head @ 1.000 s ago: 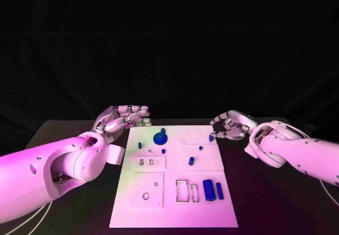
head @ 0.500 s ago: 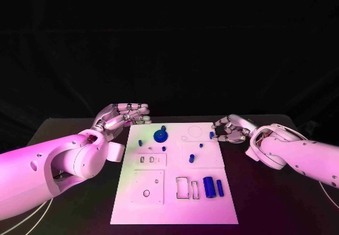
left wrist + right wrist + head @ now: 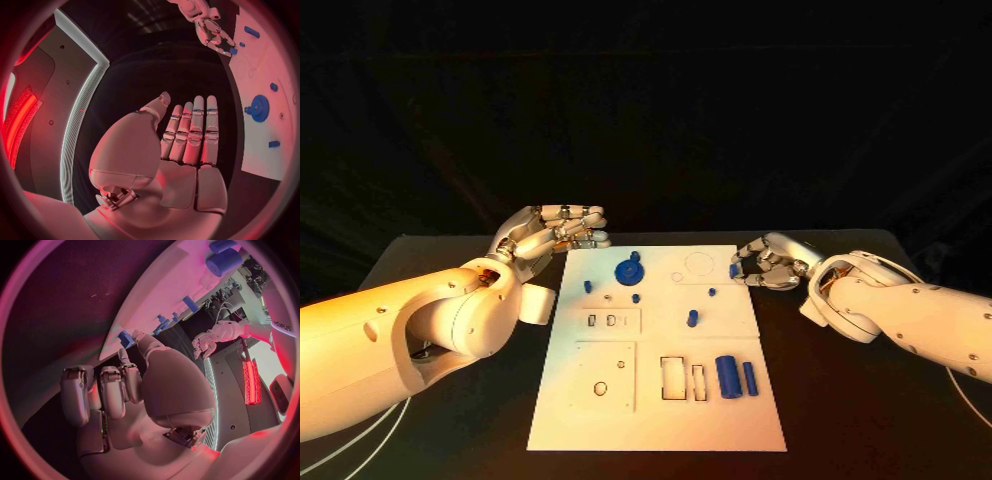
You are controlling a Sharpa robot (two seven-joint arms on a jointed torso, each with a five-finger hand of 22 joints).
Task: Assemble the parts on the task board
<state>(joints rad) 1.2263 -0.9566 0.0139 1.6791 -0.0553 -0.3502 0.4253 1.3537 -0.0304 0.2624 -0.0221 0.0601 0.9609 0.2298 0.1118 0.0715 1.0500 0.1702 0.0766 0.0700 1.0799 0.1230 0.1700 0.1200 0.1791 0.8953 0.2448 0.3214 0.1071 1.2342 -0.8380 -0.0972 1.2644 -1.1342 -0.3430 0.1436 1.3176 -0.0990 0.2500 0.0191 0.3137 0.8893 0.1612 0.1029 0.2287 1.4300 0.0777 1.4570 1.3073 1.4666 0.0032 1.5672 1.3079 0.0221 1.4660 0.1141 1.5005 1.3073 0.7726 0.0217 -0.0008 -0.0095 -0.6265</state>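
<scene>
**Right hand closes in on the far-edge part**

Nearest us, two blue cylinders point(image 3: 728, 376) lie side by side at the task board point(image 3: 655, 420)'s near right, unmoved. Near the board's far edge, the blue gear point(image 3: 629, 270) sits where it was. The right hand point(image 3: 767, 264) has crept inward since a second ago; its fingers curl around a small blue part point(image 3: 733, 270) at the board's right edge, thumb touching it — whether it truly grips, I cannot tell. Across the board, the left hand point(image 3: 560, 232) stays off the far left corner, fingers straight together, holding nothing.
</scene>
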